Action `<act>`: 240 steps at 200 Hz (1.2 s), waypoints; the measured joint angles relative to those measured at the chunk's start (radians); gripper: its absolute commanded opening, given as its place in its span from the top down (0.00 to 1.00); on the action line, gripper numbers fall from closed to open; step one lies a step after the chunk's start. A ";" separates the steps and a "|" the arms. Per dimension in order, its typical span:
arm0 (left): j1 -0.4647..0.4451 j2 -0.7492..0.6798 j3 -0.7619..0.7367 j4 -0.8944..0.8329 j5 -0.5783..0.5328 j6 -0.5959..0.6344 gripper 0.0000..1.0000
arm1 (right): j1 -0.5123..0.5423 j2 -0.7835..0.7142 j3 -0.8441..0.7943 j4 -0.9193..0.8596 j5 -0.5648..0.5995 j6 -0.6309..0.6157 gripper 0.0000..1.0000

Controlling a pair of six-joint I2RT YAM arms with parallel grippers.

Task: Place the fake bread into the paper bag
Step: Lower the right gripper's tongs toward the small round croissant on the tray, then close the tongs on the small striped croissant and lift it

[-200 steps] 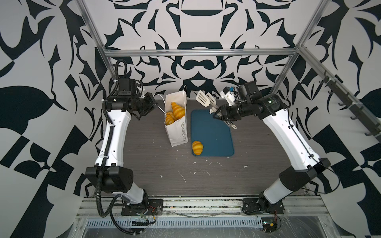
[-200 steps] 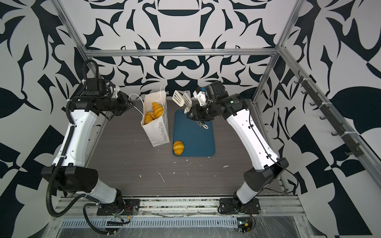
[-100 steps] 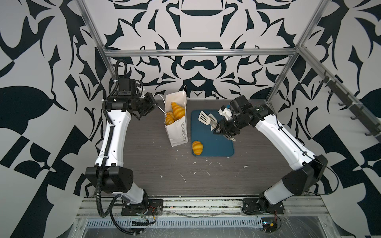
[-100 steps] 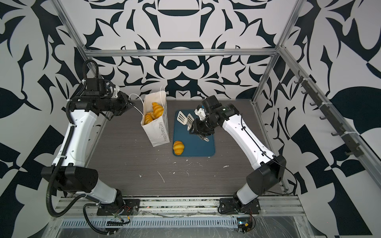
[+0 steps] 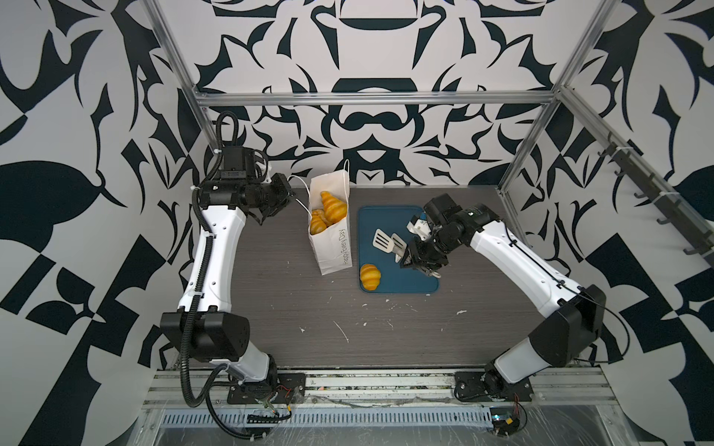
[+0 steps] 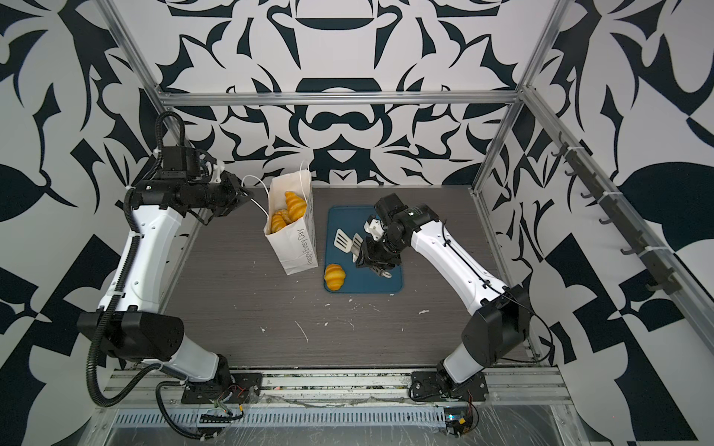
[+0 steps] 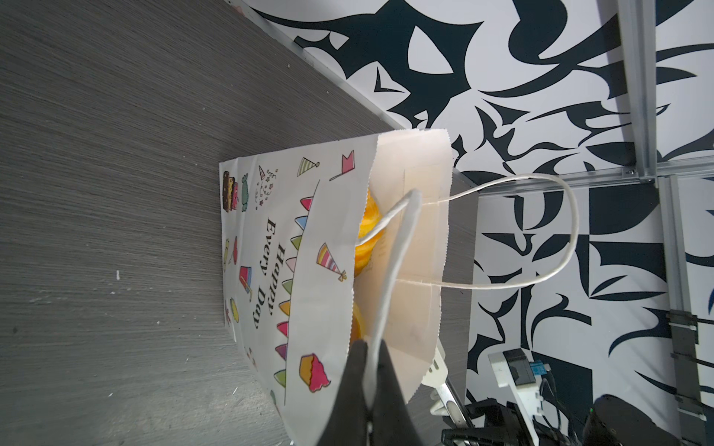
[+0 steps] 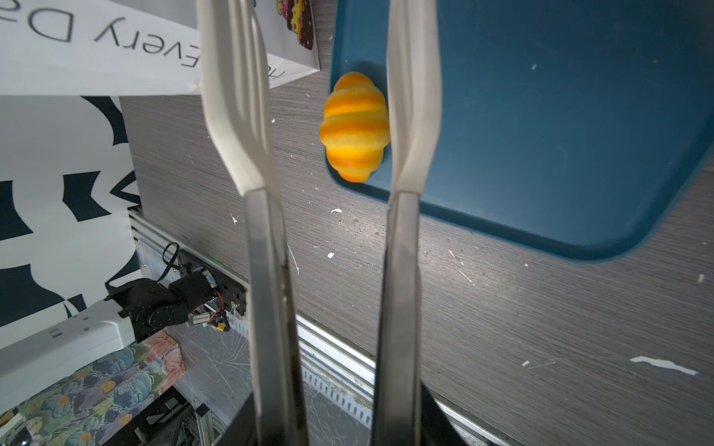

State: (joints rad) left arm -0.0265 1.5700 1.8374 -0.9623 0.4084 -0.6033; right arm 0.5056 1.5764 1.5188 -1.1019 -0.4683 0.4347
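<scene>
The white paper bag (image 5: 333,243) (image 6: 298,247) (image 7: 328,247) stands open at the back, left of the blue tray (image 5: 409,280) (image 6: 380,285) (image 8: 541,116). Fake bread croissants (image 5: 333,206) (image 6: 295,204) lie inside it. One striped croissant (image 5: 370,276) (image 6: 334,276) (image 8: 355,127) lies on the tray's front left corner. My left gripper (image 5: 291,197) (image 6: 242,193) (image 7: 370,347) is shut on the bag's cord handle (image 7: 394,247). My right gripper (image 5: 415,256) (image 6: 371,256) (image 8: 336,417) is shut on white-tipped tongs (image 5: 388,242) (image 6: 347,242) (image 8: 232,96), whose blades stand apart, empty, above the tray behind the croissant.
White flecks (image 5: 342,330) dot the grey table in front of the tray. Patterned walls and an aluminium frame (image 5: 371,100) close in the back and both sides. A rail (image 8: 216,270) runs along the table's front edge.
My right arm has swung from the back of the tray forward and down, bringing the tongs over the tray closer to the lone croissant. The left arm and the bag have stayed put.
</scene>
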 measured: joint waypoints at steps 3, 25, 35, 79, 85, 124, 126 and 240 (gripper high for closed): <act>0.000 0.000 0.000 0.000 0.000 0.000 1.00 | 0.002 0.004 0.000 -0.001 0.001 0.000 0.54; 0.000 0.000 0.000 0.000 0.000 0.000 1.00 | 0.023 0.044 0.000 -0.012 0.006 -0.011 0.54; 0.000 0.000 0.000 0.000 0.000 0.000 1.00 | 0.032 0.065 0.000 -0.016 0.009 -0.015 0.54; -0.001 0.000 0.000 0.000 0.000 0.000 1.00 | 0.066 0.120 0.002 -0.031 0.011 -0.027 0.54; -0.001 0.000 0.000 0.000 0.000 0.000 1.00 | 0.069 0.123 0.004 -0.032 0.013 -0.027 0.54; -0.001 0.001 0.000 0.000 0.000 0.000 1.00 | 0.080 0.132 0.006 -0.039 0.026 -0.039 0.53; -0.001 0.001 0.000 0.000 0.000 0.000 1.00 | 0.080 0.133 0.006 -0.039 0.027 -0.040 0.53; -0.001 0.008 0.000 0.001 0.000 0.000 1.00 | 0.108 0.193 0.014 -0.058 0.048 -0.072 0.52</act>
State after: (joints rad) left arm -0.0273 1.5776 1.8378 -0.9615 0.4084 -0.6033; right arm 0.6132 1.7695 1.5326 -1.1603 -0.4202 0.3622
